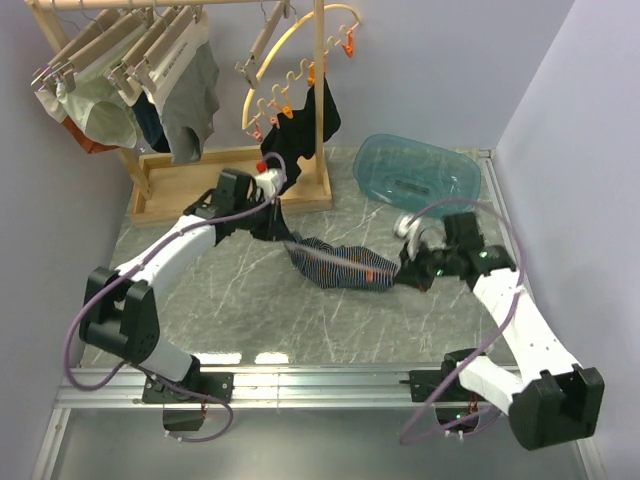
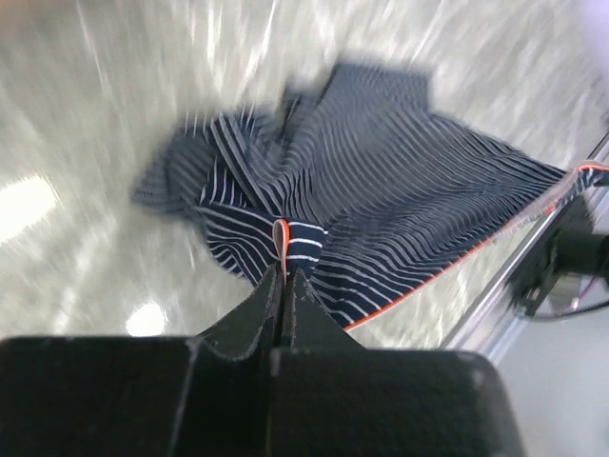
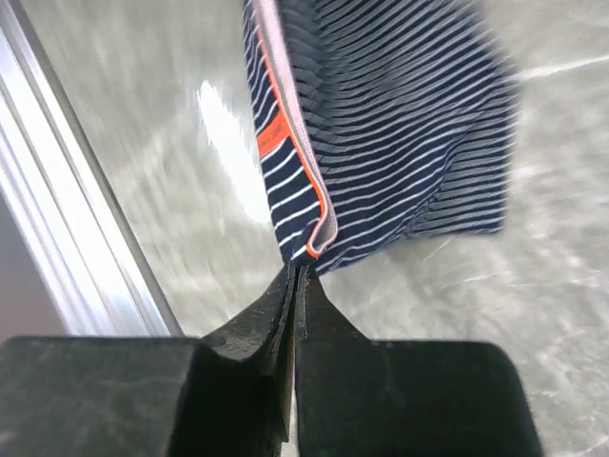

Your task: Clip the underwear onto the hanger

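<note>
Pale lavender walls (image 1: 450, 60) close in a grey marbled table (image 1: 230, 300), and at its back left a wooden rack (image 1: 200, 185) carries a row of clip hangers with garments (image 1: 190, 90) hung from them. Next to these, a bare pale wooden hanger (image 1: 262, 42) with metal clips hangs tilted from the rack's top, just beside a yellow arc (image 1: 249, 100) with orange pegs that holds a black garment (image 1: 322, 110). A clear blue basin (image 1: 415, 170) sits at the back right. The underwear (image 1: 340, 265), navy with fine pale stripes, is stretched low across the middle of the table, well apart from the hanger. The left gripper (image 1: 284, 234) pinches its left end; in the left wrist view its fingers (image 2: 283, 276) are pressed together on a fold of striped cloth (image 2: 381, 190). The right gripper (image 1: 406, 266) has the other end, its jaws closed (image 3: 297, 271) on the bottom corner of the fabric (image 3: 409, 114), next to the grey waistband (image 3: 285, 95) with its orange edging. Whether the sagging middle touches the table cannot be told
</note>
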